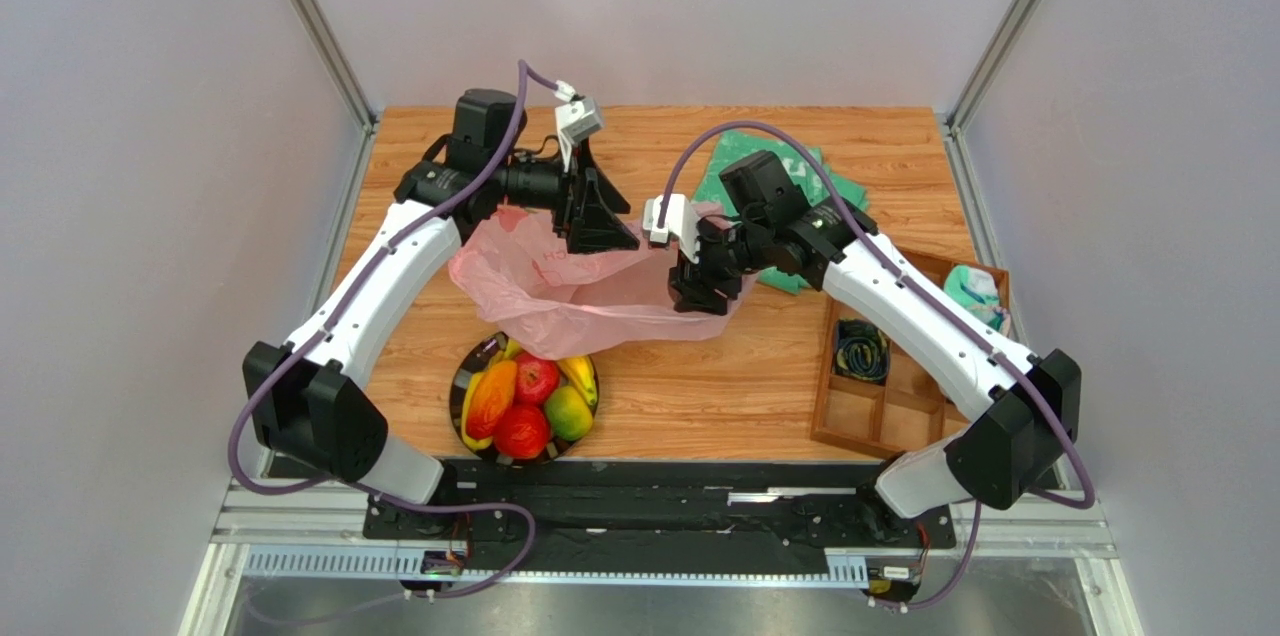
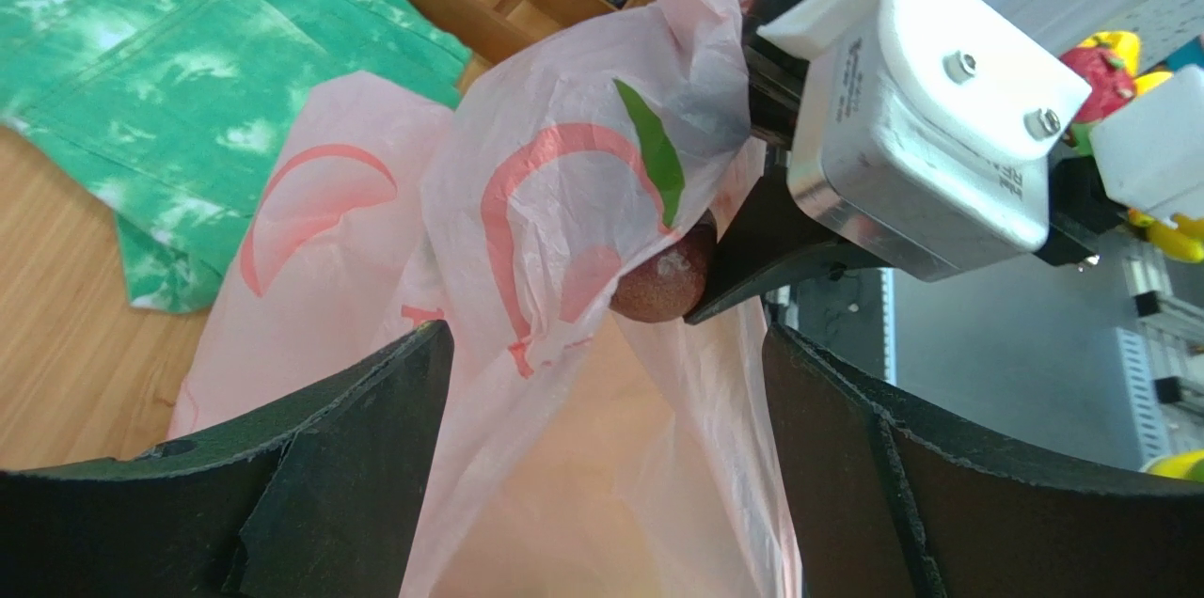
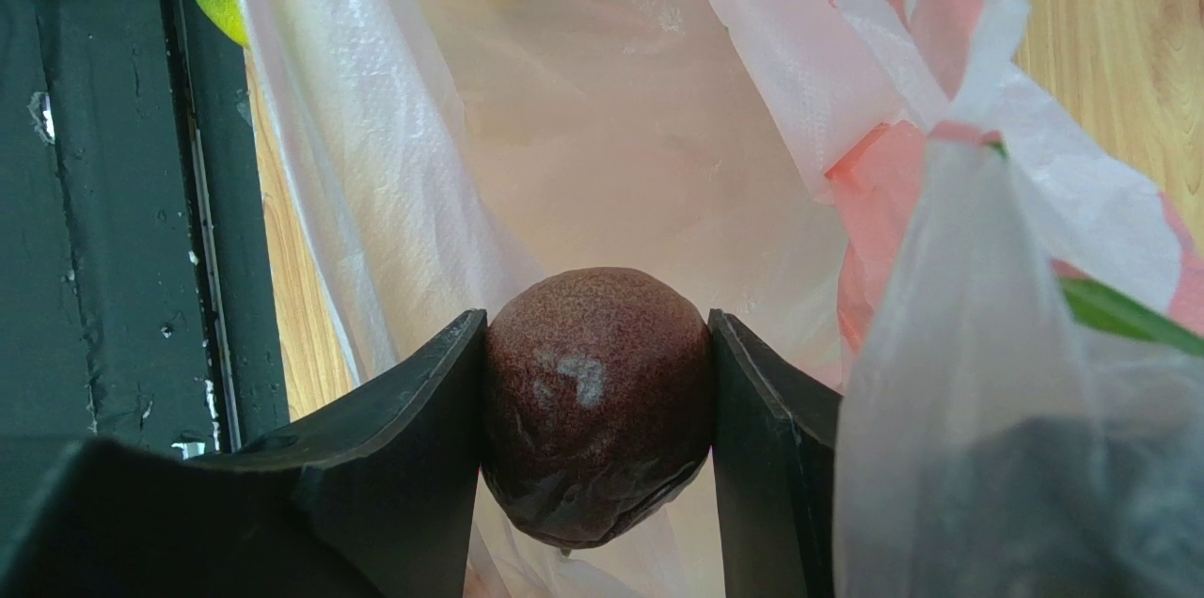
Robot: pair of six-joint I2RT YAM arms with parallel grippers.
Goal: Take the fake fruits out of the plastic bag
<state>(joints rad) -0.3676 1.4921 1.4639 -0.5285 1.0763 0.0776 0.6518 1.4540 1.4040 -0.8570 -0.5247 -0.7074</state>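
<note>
Now, one plum (image 3: pixel 597 401) is clamped in the right gripper (image 1: pixel 703 284); the left gripper (image 2: pixel 605 337) has its jaws apart; one plastic bag (image 1: pixel 556 299) stretches left-to-right between them

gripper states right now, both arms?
Left gripper: open, pink plastic bag loose between its fingers.
Right gripper: shut on the dark purple plum.

I work in a lab test cell: plain grey panel walls (image 1: pixel 661 6), aluminium frame posts (image 1: pixel 313 21), a metal mounting rail (image 1: pixel 601 564) fronting my wooden desk (image 1: pixel 676 389).
</note>
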